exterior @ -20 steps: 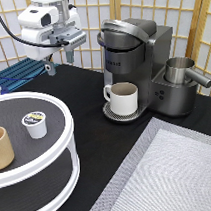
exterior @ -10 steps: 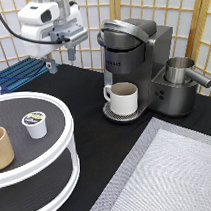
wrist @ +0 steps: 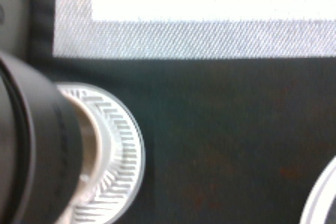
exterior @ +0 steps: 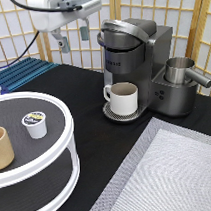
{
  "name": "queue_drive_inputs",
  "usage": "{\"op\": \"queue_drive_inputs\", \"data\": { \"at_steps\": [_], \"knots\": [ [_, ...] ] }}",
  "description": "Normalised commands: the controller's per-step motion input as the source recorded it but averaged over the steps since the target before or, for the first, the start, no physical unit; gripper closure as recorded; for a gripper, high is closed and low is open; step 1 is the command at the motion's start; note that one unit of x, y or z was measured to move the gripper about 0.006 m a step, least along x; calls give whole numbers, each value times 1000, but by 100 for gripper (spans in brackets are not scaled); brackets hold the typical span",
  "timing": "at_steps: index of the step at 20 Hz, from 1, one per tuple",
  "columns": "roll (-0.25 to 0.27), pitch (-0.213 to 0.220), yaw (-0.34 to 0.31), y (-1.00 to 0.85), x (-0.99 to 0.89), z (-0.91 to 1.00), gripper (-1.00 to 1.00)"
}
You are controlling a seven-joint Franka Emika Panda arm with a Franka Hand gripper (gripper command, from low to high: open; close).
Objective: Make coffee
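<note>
We've lifted our gripper (exterior: 74, 39) higher, fingers spread, empty; pod (exterior: 35, 124) untouched, arm cut off above

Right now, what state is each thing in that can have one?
pincer: open, empty, raised beside the coffee machine
coffee pod: upright, sealed, on the white tray
white mug: upright under the spout
coffee machine: lid closed
tan cup: upright on tray

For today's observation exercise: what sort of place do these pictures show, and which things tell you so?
Probably a staged coffee corner in a robot lab: a pod coffee machine with a white mug under it, a coffee pod on a round stand, and an open gripper above.
</note>
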Motion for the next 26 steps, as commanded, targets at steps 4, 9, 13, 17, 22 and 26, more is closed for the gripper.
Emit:
{"op": "queue_drive_inputs", "data": {
  "at_steps": [4,9,13,17,22,26],
  "knots": [
    [204,151,0,-165,847,387,-100],
    [128,143,-11,-55,759,204,-100],
    [8,96,-10,172,386,106,-100],
    [0,85,0,346,35,227,-100],
    [-7,84,0,523,78,491,-100],
    [-61,89,-5,618,165,646,-100]
  ]
}}
